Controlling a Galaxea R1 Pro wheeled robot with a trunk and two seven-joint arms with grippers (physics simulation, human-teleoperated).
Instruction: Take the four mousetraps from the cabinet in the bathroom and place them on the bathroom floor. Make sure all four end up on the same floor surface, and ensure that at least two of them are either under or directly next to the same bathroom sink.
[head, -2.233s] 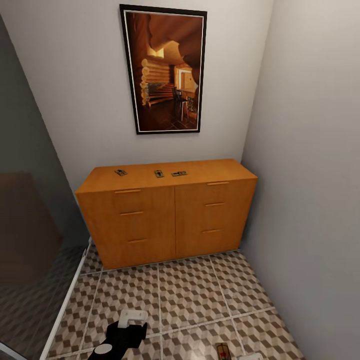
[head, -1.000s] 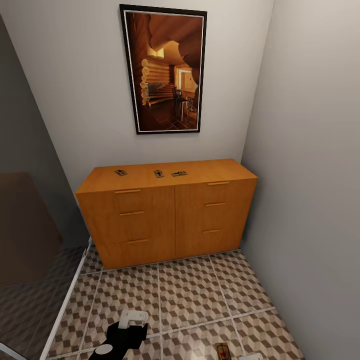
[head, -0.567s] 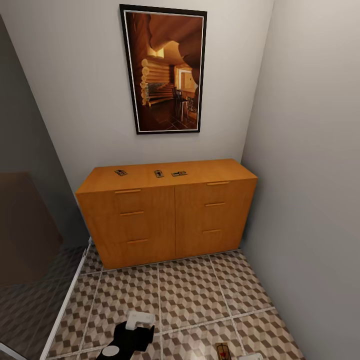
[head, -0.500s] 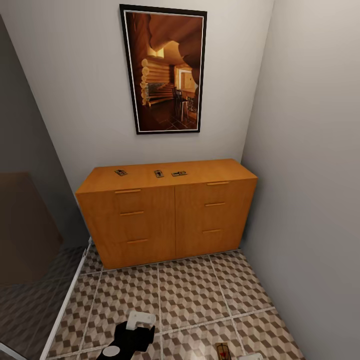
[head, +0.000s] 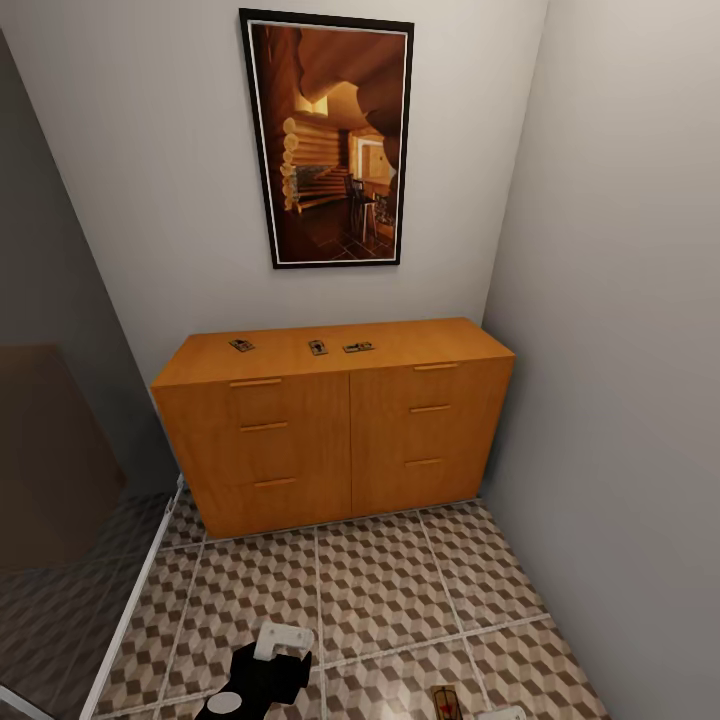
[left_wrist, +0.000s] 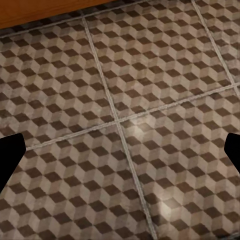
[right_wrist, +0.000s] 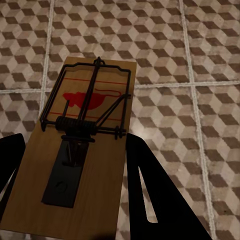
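Note:
The orange-brown cabinet (head: 340, 430) stands against the far wall, with three mousetraps on its top: one to the left (head: 241, 345), one in the middle (head: 318, 348), one just right of it (head: 358, 347). A fourth mousetrap (right_wrist: 82, 155), a tan board with dark wire and a red spot, sits between my right gripper's (right_wrist: 75, 140) black fingers (right_wrist: 150, 190) above the bathroom floor (right_wrist: 200, 60). That trap (head: 444, 702) also shows at the head view's lower edge. My left gripper (left_wrist: 120, 150) hangs open over bare tiles (left_wrist: 150, 100); its arm (head: 262, 672) is low in the head view.
A framed picture (head: 328, 140) hangs above the cabinet. A grey wall (head: 620, 400) closes the right side. A dark translucent panel (head: 50, 480) with a white floor strip (head: 130, 610) bounds the left. Patterned tiles (head: 380, 580) lie open in front of the cabinet.
My left arm has shifted slightly to the right and lower in the head view. The right gripper and its mousetrap stay where they were, as do the traps on the cabinet.

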